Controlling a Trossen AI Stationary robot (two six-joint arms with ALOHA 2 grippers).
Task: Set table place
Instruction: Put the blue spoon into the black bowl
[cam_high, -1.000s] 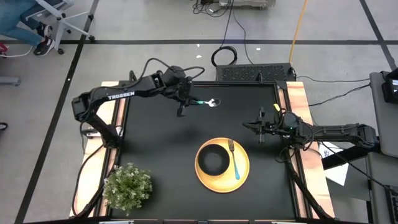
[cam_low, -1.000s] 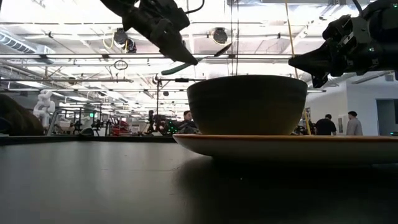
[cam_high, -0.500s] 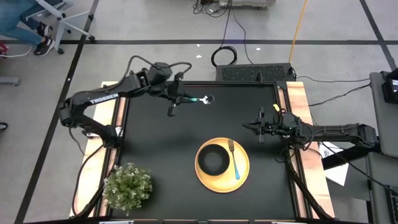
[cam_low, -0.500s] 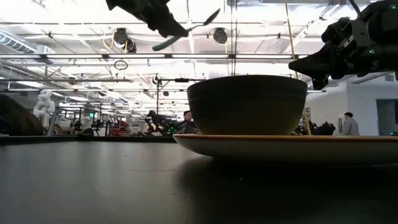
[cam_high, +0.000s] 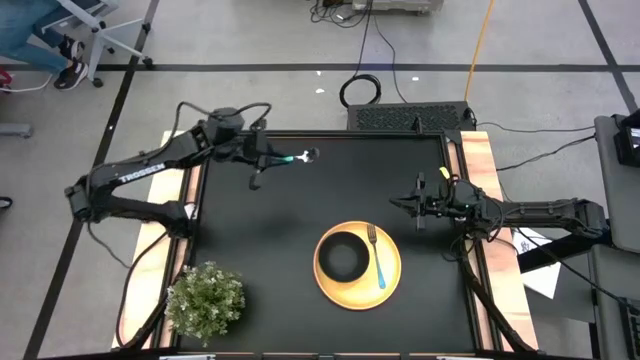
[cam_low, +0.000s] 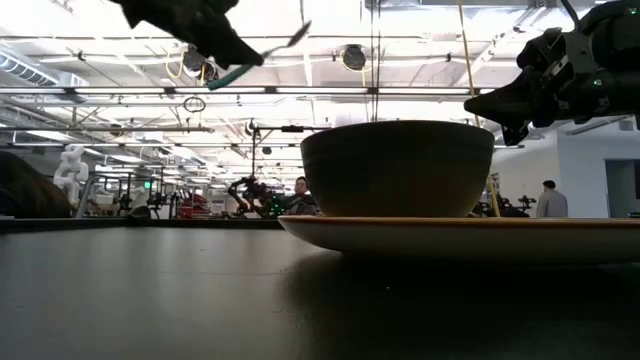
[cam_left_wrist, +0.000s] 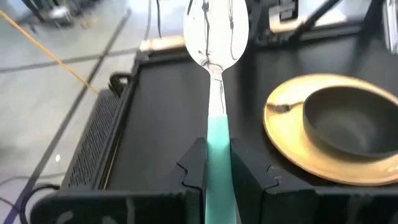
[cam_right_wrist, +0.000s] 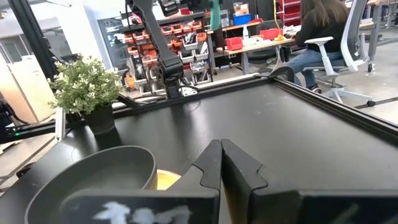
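Teal-handled spoon (cam_high: 298, 157) pinched tight in left hand (cam_high: 272, 160), up high near far left of desk (cam_high: 250, 250), bowl end pointing right, yellow plate (cam_high: 392, 275) well off, nearer shut, empty right hand (cam_high: 408, 204).

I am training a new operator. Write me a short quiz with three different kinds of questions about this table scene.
1. True or false: the fork lies on the yellow plate.
2. What does the left gripper hold?
A. spoon
B. black bowl
C. nothing
3. Fill in: the potted plant stands near the table's ____ arm side.

Key:
1. True.
2. A; jaws shut on its teal handle, above the table.
3. Left. The right gripper waits shut, empty.
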